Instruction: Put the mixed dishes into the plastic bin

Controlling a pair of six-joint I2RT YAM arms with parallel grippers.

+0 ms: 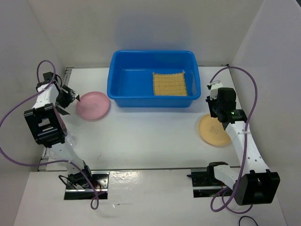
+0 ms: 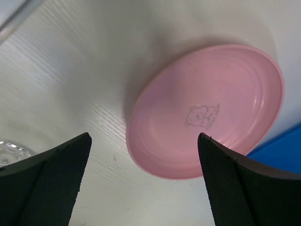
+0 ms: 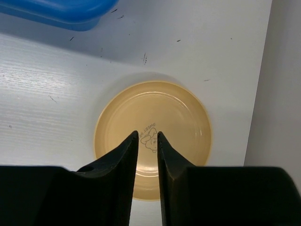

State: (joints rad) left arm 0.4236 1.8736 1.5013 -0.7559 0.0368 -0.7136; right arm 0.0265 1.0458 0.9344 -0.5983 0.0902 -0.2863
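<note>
The pink plate (image 1: 92,105) lies on the white table left of the blue bin (image 1: 123,80). My left gripper (image 1: 74,98) is open at the plate's left edge; in the left wrist view (image 2: 143,136) its jaws stand wide, just short of the plate (image 2: 207,108). The woven mat (image 1: 170,84) lies inside the bin at its right. The yellow-tan plate (image 1: 214,132) lies at the right. My right gripper (image 1: 218,117) hovers over it, its jaws (image 3: 147,134) nearly together and empty above the plate (image 3: 178,113). The clear cup (image 2: 9,153) shows only as a sliver beside my left finger.
White walls close in the table on the left, back and right. The bin's corner shows in the left wrist view (image 2: 282,150) and in the right wrist view (image 3: 61,12). Purple cables loop off both arms.
</note>
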